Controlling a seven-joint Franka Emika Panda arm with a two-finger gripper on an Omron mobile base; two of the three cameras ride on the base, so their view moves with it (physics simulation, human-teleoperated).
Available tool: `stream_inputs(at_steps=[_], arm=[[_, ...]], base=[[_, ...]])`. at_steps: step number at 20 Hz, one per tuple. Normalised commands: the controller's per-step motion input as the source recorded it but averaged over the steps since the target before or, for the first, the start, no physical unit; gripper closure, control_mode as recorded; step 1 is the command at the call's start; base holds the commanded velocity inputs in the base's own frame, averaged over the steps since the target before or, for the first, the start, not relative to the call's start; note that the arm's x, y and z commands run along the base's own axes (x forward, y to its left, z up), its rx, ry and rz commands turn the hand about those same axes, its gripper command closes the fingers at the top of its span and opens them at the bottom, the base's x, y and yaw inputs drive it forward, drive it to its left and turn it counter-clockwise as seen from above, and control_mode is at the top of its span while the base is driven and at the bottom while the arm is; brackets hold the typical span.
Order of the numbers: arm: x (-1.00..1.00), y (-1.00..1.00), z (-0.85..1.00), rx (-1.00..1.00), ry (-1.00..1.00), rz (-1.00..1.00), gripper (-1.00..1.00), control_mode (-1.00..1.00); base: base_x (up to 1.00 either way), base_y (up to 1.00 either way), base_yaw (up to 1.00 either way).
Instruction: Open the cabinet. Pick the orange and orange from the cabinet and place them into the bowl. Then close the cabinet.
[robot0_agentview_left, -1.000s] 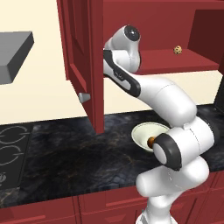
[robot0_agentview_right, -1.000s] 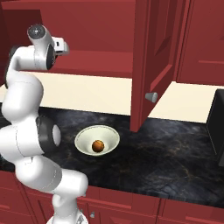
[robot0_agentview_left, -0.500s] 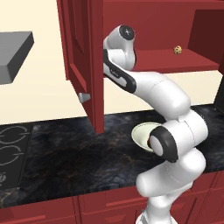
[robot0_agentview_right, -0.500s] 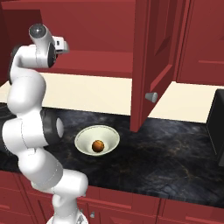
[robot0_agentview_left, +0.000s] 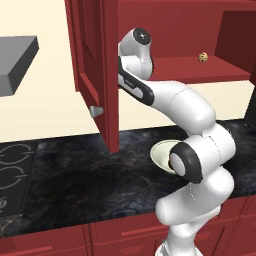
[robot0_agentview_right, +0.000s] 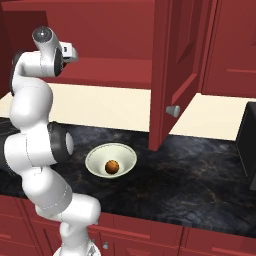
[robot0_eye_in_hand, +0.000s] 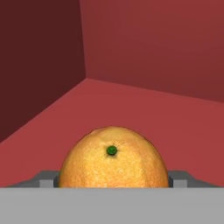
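The dark red cabinet (robot0_agentview_right: 115, 30) stands open, its doors (robot0_agentview_left: 95, 65) (robot0_agentview_right: 175, 65) swung out over the counter. My arm reaches onto the cabinet's shelf (robot0_eye_in_hand: 183, 131). An orange (robot0_eye_in_hand: 113, 153) with a green stem dot sits between my gripper's (robot0_eye_in_hand: 113, 179) two fingers, and their grey tips touch it on both sides. From the right base view, the hand (robot0_agentview_right: 70, 52) points into the cabinet at the shelf's left end. A second orange (robot0_agentview_right: 112, 166) lies in the cream-white bowl (robot0_agentview_right: 95, 155) (robot0_agentview_left: 161, 150) on the dark counter below.
A tan, dark-speckled ball (robot0_agentview_left: 203, 57) rests at the right end of the shelf. The open doors' grey knobs (robot0_agentview_left: 96, 111) (robot0_agentview_right: 173, 110) hang over the counter. A stove top (robot0_agentview_left: 12, 165) and grey hood (robot0_agentview_left: 17, 57) lie to the left, a dark appliance (robot0_agentview_right: 248, 135) to the right.
The arm's elbow and upper links have shifted while the hand has stayed nearly in place at the shelf. The bowl and its orange have not moved.
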Motion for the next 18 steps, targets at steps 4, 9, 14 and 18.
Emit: stream_inputs(at_steps=[4,9,14,18], arm=[[0.01,0.0,-0.13,0.0,0.0,0.0,1.0,-1.0],[-0.02,-0.11,-0.02,0.0,0.0,0.0,1.0,-1.0],[-0.35,-0.33,0.16,0.0,-0.01,0.0,1.0,-1.0],[-0.72,-0.39,0.26,0.0,0.0,0.0,1.0,-1.0]], base=[[0.0,0.0,0.0],[0.0,0.0,0.0],[0.0,0.0,0.0],[0.0,0.0,0.0]])
